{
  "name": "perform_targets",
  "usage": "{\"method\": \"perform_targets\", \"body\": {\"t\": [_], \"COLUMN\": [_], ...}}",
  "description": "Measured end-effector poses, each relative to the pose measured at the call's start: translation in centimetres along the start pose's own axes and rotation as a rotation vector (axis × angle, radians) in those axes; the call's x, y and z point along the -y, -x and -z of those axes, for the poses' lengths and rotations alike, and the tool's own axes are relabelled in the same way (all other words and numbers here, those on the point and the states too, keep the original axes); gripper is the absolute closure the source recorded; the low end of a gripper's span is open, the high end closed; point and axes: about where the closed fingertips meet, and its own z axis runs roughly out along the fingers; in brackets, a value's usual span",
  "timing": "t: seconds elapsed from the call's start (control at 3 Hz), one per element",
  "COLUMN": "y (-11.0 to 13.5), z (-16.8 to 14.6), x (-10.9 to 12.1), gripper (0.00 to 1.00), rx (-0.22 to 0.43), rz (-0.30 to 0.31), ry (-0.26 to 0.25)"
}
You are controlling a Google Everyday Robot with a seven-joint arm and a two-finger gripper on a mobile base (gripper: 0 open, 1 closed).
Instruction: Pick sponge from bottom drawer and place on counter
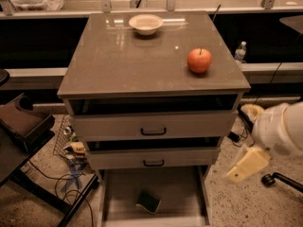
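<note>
The sponge (148,201), a small dark green pad with a paler edge, lies on the floor of the open bottom drawer (182,190), near its front middle. The counter (137,60) is the glossy grey-brown top of the cabinet. My white arm comes in from the right edge. My gripper (247,165), a cream-coloured piece, hangs to the right of the cabinet at the height of the middle drawer. It is above and to the right of the sponge, well apart from it, and holds nothing that I can see.
A red apple (199,60) and a white bowl (146,23) stand on the counter. The two upper drawers are slightly pulled out. A water bottle (240,51) stands behind on the right, a chair base (280,179) lower right. A dark seat (23,123), wire basket (66,138) and cables lie on the left.
</note>
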Motion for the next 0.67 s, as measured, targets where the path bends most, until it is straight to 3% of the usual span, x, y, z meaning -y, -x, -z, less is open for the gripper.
{"method": "perform_targets", "body": {"t": [0.33, 0.67], "y": [-2.6, -3.8], "z": [-5.4, -10.4], "x": [-0.8, -0.2], "gripper": [0.0, 0.0], "rx": [0.071, 0.133], "rz": [-0.054, -0.077], "ry": [0.001, -0.043]}}
